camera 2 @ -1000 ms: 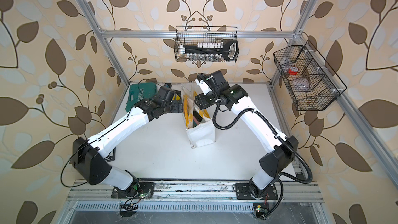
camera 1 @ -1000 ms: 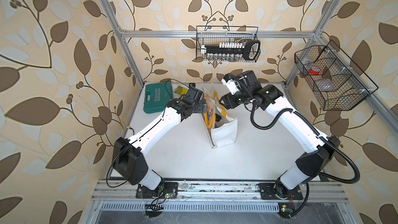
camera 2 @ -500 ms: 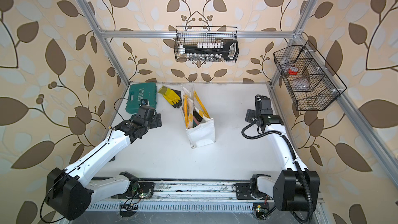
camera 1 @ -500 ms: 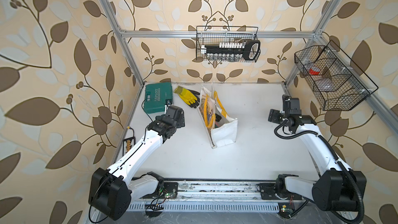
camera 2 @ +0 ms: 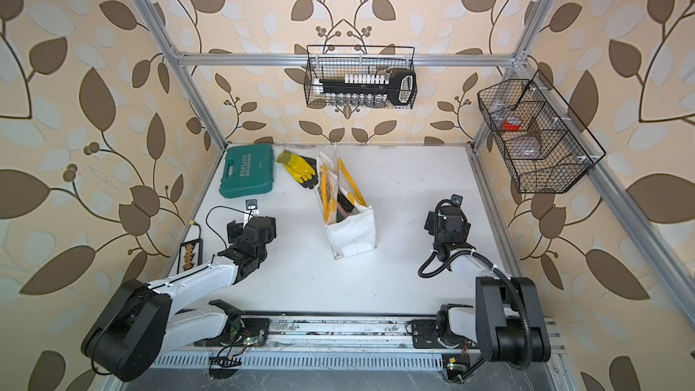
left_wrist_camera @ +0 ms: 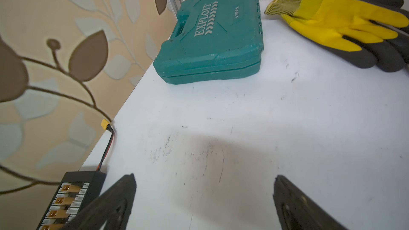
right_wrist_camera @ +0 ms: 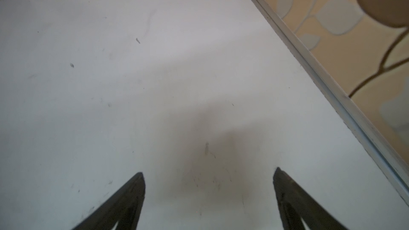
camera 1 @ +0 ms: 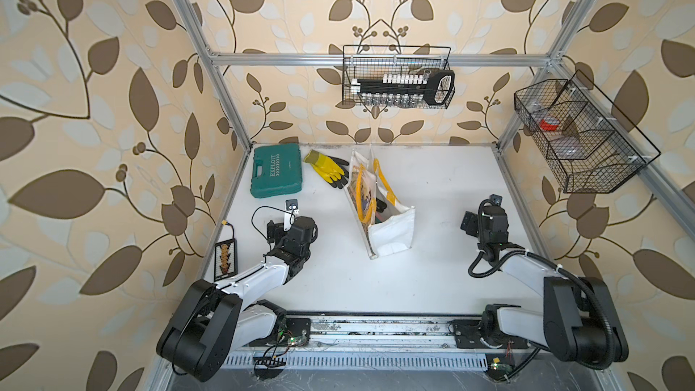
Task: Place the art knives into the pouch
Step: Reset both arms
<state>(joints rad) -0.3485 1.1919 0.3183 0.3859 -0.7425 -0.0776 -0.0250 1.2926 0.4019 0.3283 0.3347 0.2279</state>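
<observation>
The green tool case (left_wrist_camera: 212,38) carries the raised brand word "EXPLOIT" above a row of chevrons — and, smaller beside it, "53pcs".

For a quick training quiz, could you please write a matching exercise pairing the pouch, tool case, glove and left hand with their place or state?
1 pouch
2 green tool case
3 yellow glove
4 left hand

A open, holding nothing
B closed, flat in the far corner
C standing, mouth open
D lying between case and pouch

Pairs: 1-C; 2-B; 3-D; 4-A
</observation>
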